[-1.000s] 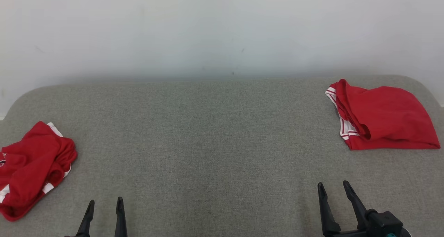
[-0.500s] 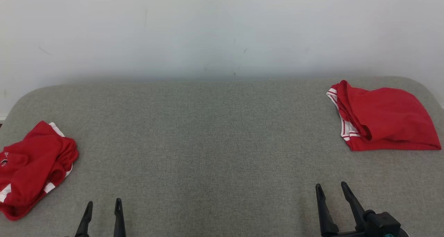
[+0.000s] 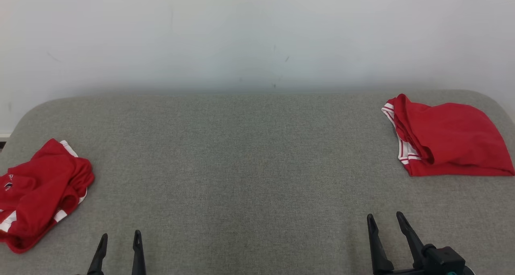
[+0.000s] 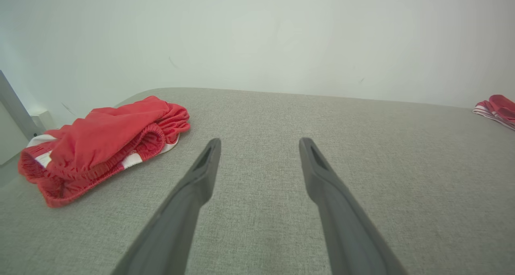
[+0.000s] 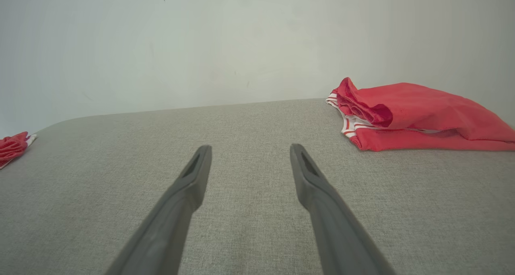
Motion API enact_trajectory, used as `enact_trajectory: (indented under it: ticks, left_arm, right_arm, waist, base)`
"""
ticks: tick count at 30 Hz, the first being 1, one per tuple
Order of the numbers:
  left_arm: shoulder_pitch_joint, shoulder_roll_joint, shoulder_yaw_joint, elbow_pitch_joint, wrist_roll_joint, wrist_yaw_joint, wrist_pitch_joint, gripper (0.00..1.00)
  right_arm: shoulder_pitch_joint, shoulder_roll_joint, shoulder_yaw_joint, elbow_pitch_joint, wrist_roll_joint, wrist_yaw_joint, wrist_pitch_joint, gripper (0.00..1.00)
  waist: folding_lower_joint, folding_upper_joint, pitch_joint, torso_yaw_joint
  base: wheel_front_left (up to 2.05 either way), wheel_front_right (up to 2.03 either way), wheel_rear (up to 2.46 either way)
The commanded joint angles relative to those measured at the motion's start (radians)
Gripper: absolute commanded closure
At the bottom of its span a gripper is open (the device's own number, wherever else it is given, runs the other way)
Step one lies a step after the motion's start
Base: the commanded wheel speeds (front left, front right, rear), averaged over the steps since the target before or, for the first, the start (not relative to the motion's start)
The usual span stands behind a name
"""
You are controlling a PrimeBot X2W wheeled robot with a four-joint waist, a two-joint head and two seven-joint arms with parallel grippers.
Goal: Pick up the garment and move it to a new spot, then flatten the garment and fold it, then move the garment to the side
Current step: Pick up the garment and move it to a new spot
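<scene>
1. The left gripper [image 3: 120, 235] and right gripper [image 3: 385, 216] both hang over the near edge of the grey surface [image 3: 257, 166], fingers spread and holding nothing.
2. Two red garments lie well apart. The crumpled garment [image 3: 40, 194] sits at the left edge, and the folded garment [image 3: 446, 136] sits by the far right corner. The crumpled one is probably the piece to pick up, since the other looks already dealt with.
3. Wrong target: the two are alike in colour and trim, so a reach to the right would undo folded work.
4. Thin pinch: the heap is bunched in layers, so closing on one top fold could lift a single layer and trail the rest, or drag it off the left edge it already lies against.
5. Snagging: the white-striped hem and the gathered band are loose loops, and a fingertip could catch inside one.
6. The head view lays out both pieces and both grippers together, and it shows a small emblem on the heap's left part.
7. The left wrist view, low and close, shows the height of the crumpled garment [image 4: 104, 142] and its gathered waistband curling open toward the gripper.
8. The right wrist view shows the folded garment [image 5: 418, 114] from the side — stacked layers with one rumpled end.
</scene>
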Motion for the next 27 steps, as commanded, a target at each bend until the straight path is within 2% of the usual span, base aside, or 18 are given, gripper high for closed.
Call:
enact_trajectory:
  ticks: [1,10,27]
  left_arm:
    - [-0.002,-0.001,0.002,0.001,0.007,0.0,-0.003,0.0]
    - [0.005,-0.001,0.002,0.001,0.019,0.0,-0.003,0.0]
    - [0.012,0.001,0.034,0.029,0.052,-0.001,-0.003,0.0]
  right_arm:
    - [0.007,0.003,0.0,0.003,-0.002,-0.003,-0.001,0.0]
    - [0.02,0.003,-0.003,0.006,0.0,-0.003,-0.001,0.0]
    - [0.039,0.003,-0.004,0.012,0.008,-0.003,-0.001,0.0]
  waist:
    - [0.0,0.0,-0.001,0.004]
    - [0.0,0.0,-0.008,0.041]
    - [0.0,0.0,-0.019,0.224]
  base:
    - [0.0,0.0,0.0]
    - [0.0,0.0,0.0]
    - [0.0,0.0,0.0]
